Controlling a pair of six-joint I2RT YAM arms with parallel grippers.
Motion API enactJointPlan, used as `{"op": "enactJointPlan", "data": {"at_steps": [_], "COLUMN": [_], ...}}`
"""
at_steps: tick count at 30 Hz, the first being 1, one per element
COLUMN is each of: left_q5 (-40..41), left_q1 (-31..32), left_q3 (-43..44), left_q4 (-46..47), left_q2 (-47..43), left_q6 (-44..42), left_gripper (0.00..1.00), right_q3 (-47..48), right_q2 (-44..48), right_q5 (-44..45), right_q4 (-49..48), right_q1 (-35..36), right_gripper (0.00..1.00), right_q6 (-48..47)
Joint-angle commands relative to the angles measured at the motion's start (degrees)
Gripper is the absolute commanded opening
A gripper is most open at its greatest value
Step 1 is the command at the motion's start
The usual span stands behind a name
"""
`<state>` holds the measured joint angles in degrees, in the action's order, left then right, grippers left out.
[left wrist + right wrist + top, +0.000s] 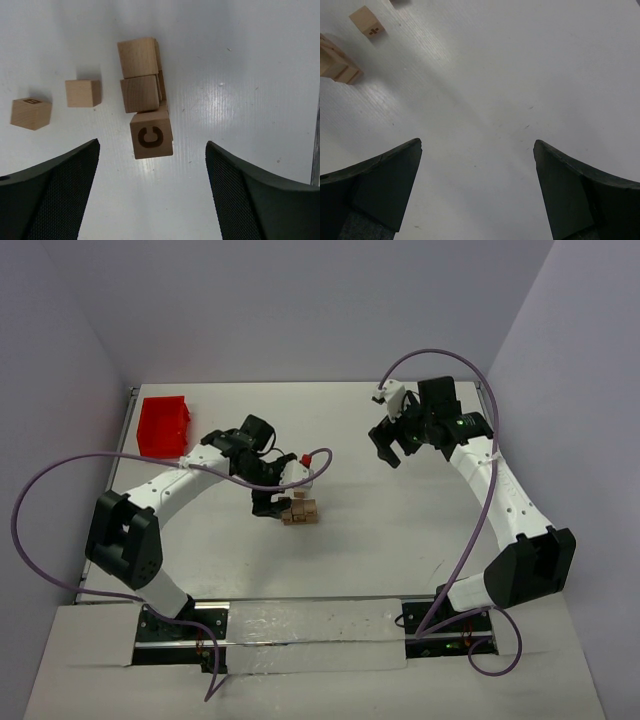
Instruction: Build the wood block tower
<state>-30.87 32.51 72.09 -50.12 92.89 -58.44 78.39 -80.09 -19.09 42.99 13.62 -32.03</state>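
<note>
Well, the left tool (pixel 268 505) hangs right over the cluster of small light-tan wooden cubes (pixel 300 512) near the middle of the white bench (pixel 400 540). Its two dark fingers (pixel 60 190) are spread wide with nothing between them.

Through its own camera, a cube printed with a dark letter C (pixel 151 135) sits just ahead of the tool, centred in the gap and touching neither finger. Two plain-faced cubes butt against it and run in a line straight away from the tool, so the group's long axis lies square to the line across the fingers. More pale edges show along its far side, which makes it look layered. I cannot say for sure whether it is a standing column seen from above or a row lying flat.

Two loose cubes lie to the left of the group as the tool sees it. The plain one (pixel 82 93) is near the group, and the one with a dark mark on top (pixel 31 113) is farther out, apart from the first.

The right tool (pixel 390 452) is also spread and empty, well apart from the cubes, which sit at the far upper left of its view. The left arm is plainly the nearer. To my eye the next move is to draw back from the cubes. A red plastic bin (pixel 165 425) stands well off beyond the left tool.
</note>
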Motion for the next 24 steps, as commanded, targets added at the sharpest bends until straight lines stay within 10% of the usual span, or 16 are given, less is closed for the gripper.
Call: {"op": "enactJointPlan", "data": {"at_steps": [1, 10, 24], "left_q5": [-3.4, -4.1, -2.6], "left_q1": [-0.3, -6.9, -28.2], "left_q3": [5.0, 6.2, 6.3], "left_q4": [-5.7, -7.9, 9.1], "left_q2": [-4.3, -14.5, -17.3], "left_q6": [-4.0, 1.7, 41.0], "left_gripper": [0.98, 0.99, 0.99], "right_q3": [3.3, 5.2, 10.3], "right_q2": [-0.5, -2.9, -14.3], "right_q5": [-1.1, -0.7, 11.4], "right_q4": [-0.7, -3.1, -10.6], "right_q1": [1.2, 6.8, 19.0], "right_gripper": [1.0, 1.0, 0.87], "right_q6": [0.1, 6.6, 30.9]}}
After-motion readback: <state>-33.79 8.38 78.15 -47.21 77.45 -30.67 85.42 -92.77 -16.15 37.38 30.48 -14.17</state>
